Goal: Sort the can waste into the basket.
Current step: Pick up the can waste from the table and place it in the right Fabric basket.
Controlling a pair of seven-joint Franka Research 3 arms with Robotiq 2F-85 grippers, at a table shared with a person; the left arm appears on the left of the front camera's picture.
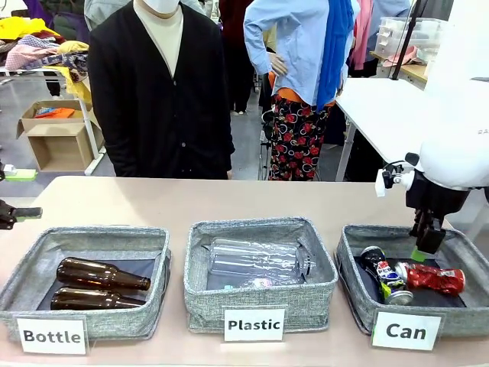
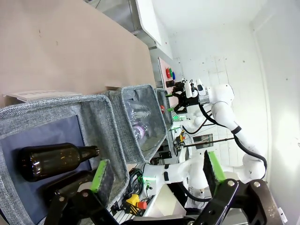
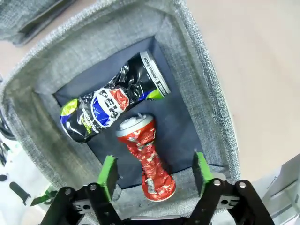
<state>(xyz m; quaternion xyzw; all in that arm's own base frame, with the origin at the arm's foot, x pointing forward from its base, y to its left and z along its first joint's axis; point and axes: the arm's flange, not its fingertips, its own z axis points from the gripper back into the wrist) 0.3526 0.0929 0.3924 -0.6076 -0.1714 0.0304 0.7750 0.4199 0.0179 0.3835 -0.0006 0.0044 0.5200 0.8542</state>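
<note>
Your right tool (image 3: 154, 176) hangs with its jaws spread wide over the grey woven-fabric basket signed "Can" (image 1: 355, 294), at the table's right end, gripping nothing. Both cans lie on its dark bottom: the crushed shiny red can (image 3: 147, 159) directly beneath the green pads, the crushed black-and-blue Pepsi can (image 3: 110, 110) touching it. Your left tool (image 2: 157, 176) is open, holding nothing.

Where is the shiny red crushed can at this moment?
The shiny red crushed can lies inside the grey woven basket signed "Can", at the front view's right, beside the black-and-blue crushed can.
</note>
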